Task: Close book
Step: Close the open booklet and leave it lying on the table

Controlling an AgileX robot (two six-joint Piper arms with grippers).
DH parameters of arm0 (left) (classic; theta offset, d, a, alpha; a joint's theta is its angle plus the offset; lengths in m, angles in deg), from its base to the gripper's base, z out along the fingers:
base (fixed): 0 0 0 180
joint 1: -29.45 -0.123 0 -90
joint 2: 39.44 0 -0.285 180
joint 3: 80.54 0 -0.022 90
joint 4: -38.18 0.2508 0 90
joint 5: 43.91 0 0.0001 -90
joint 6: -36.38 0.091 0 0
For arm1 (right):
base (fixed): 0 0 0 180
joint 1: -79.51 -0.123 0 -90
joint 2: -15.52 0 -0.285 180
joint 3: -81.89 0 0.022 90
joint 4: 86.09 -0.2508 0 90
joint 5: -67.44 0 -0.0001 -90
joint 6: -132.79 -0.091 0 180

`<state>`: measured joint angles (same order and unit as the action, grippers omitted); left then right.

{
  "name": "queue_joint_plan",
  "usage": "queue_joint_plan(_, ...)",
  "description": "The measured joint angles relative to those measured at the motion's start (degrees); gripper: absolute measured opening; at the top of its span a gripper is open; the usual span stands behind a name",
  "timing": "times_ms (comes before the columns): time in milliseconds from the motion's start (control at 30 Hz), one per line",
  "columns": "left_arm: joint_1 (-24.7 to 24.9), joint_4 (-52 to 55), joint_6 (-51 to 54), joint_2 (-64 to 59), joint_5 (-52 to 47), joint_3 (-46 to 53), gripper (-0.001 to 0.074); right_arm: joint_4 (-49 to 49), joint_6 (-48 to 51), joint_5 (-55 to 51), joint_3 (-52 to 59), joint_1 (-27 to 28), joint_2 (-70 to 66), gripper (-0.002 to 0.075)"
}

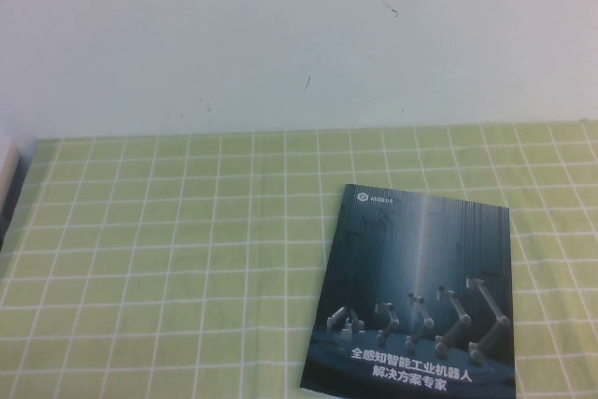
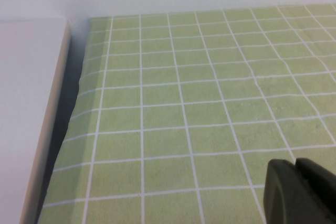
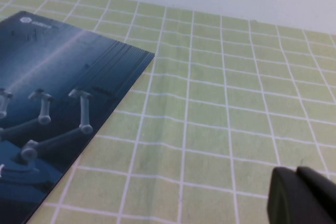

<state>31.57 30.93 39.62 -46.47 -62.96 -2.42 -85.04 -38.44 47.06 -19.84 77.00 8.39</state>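
Book: the brochure-like book [image 1: 416, 296] lies closed and flat, front cover up. It is on the near right part of the table in the high view, and its near edge runs out of the picture.

Around the book: green cloth borders it on its left, far and right sides. In the right wrist view, squares of bare cloth lie between its corner and the gripper.

Tablecloth: the checked tablecloth [image 1: 168, 231] is light green with a white grid. It is matt and woven-looking, with faint creases.

Left edge: a white flat panel [image 2: 26, 119] stands beside the cloth's left edge, with a dark shadowed gap between them.

Wall: a white wall [image 1: 280, 35] runs behind the table and carries a few small dark marks.

Book's look: thin and rectangular with sharp corners. The smooth dark blue cover shows pale robot arms, a small logo in one far corner, and white Chinese lettering along the near edge.

Left gripper: the left gripper [image 2: 295, 162] is out of the high view. It hangs over bare cloth on the table's left side, near the white panel. Its two black fingers lie against each other with only a seam between them, and they hold nothing.

Right gripper: the right gripper [image 3: 296, 170] is also out of the high view. It hangs over bare cloth apart from the book. Its black fingers are pressed together in the same way and are empty.
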Motion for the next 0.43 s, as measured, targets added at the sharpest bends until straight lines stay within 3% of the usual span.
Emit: queue_joint_plan(433, 0.0, 0.0, 0.0, 0.0, 0.0, 0.0, -0.0002, 0.0, 0.0, 0.0, 0.0, 2.1, 0.0, -0.0003)
